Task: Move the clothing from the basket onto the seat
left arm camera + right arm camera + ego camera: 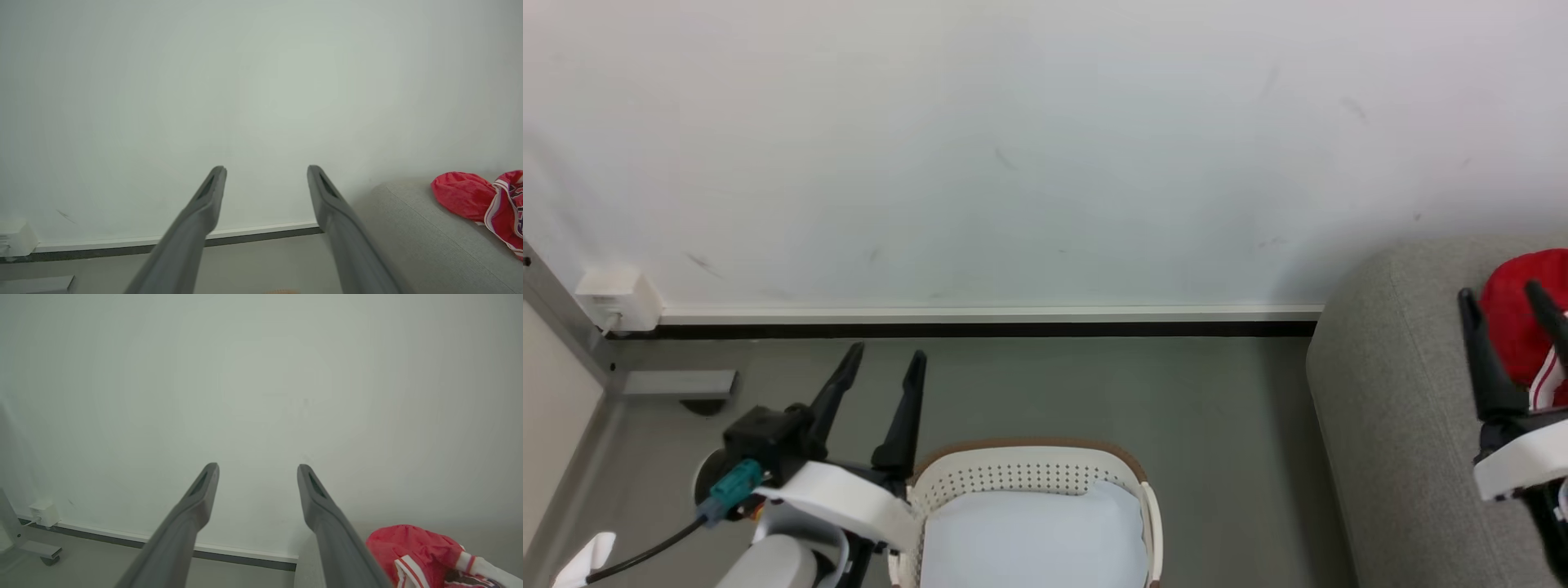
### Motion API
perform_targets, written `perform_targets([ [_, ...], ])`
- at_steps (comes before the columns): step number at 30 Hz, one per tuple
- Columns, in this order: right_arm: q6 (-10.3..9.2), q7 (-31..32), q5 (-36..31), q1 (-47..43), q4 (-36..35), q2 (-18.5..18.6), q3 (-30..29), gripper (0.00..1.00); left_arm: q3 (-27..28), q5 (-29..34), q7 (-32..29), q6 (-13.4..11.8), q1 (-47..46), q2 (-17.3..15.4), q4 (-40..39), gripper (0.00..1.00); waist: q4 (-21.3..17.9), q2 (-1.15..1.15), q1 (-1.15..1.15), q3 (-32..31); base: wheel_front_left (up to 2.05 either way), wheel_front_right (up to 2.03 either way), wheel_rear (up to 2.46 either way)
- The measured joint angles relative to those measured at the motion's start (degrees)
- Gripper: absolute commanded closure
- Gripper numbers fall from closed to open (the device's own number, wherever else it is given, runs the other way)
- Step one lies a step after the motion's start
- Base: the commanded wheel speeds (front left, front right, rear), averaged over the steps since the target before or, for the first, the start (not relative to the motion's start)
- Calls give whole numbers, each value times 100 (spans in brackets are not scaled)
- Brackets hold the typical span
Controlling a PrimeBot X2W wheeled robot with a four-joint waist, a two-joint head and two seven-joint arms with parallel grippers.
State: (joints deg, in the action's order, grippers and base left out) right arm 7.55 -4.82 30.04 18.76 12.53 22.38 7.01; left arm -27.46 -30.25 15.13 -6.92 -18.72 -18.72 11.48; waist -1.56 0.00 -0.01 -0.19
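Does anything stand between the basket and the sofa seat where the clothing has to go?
Nothing visible does. A strip of floor separates the basket from the seat. Red clothing already lies on the seat, and the visible part of the basket holds a flat white sheet.

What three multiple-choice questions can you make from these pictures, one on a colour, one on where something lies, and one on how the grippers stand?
1. What colour is the rim of the basket?
A brown
B blue
C black

2. Where does the red clothing lie?
A in the basket
B on the seat
C on a table

3. How do the left gripper and right gripper stand?
A both open
B both shut
C one shut on clothing

Answers:
1 A, the band along its top edge is brown.
2 B, the red heap rests on the grey cushion.
3 A, both stand spread wide, gripping nothing.
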Motion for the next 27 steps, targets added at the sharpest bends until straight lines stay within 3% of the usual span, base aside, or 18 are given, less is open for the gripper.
perform_targets([
  [13,0,-940,-344,-803,291,-624,-140,0,1109,88,0,286,708,371,200,0,137,0,0,-34,0,0,0],
  [22,0,-1023,-532,-1021,201,-1138,-364,0,1897,546,0,446,1142,758,278,0,108,0,1,-36,0,0,0],
  [27,0,-1022,-688,-1207,158,-1235,-364,0,2165,956,0,509,1315,970,268,0,127,0,1,-19,0,0,0],
])
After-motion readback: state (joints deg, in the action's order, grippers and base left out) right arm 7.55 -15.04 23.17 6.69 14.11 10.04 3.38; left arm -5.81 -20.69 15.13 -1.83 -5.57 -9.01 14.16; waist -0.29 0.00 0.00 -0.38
